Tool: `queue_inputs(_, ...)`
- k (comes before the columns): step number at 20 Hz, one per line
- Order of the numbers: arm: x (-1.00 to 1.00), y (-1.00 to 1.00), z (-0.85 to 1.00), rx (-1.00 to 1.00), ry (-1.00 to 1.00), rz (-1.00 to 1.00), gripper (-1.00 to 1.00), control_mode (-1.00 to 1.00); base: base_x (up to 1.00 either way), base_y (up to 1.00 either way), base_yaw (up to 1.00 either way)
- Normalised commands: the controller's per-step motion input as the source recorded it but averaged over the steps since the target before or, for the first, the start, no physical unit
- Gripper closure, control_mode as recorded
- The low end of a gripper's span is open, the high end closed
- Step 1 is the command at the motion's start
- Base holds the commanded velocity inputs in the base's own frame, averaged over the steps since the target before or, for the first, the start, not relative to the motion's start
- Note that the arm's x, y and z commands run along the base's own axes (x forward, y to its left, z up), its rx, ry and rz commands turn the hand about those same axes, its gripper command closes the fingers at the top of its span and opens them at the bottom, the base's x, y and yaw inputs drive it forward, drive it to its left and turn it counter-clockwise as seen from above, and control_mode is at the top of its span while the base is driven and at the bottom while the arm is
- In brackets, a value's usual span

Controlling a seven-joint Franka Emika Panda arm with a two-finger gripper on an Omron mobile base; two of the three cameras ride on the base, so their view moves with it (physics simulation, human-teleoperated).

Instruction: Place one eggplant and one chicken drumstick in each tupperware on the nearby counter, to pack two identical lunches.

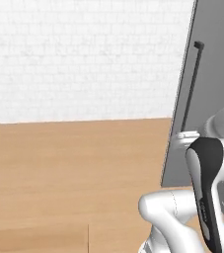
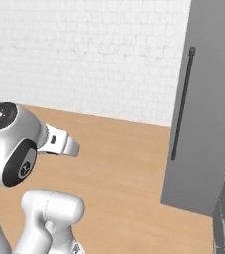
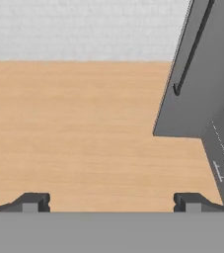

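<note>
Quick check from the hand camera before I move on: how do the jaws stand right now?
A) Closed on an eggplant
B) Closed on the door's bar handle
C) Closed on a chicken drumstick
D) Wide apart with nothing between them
D: in the hand view the gripper has its two dark tips far apart, with bare wooden floor between them; the grey door with its bar handle stands off to the right.

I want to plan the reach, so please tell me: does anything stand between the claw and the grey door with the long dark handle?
Nothing visible does. In the hand view the claw is open, with bare wooden floor ahead of it up to the grey door at the right. No eggplant, drumstick or tupperware can be seen here.
</note>
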Motion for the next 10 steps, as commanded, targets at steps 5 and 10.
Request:
queue_inputs(5,0.00,0.00,0.00,0.00,0.00,0.00,-1.00,1.00,1.00,0.00,0.05)
queue_inputs(10,0.00,0.00,0.00,0.00,0.00,0.00,-1.00,1.00,1.00,0.03,0.06)
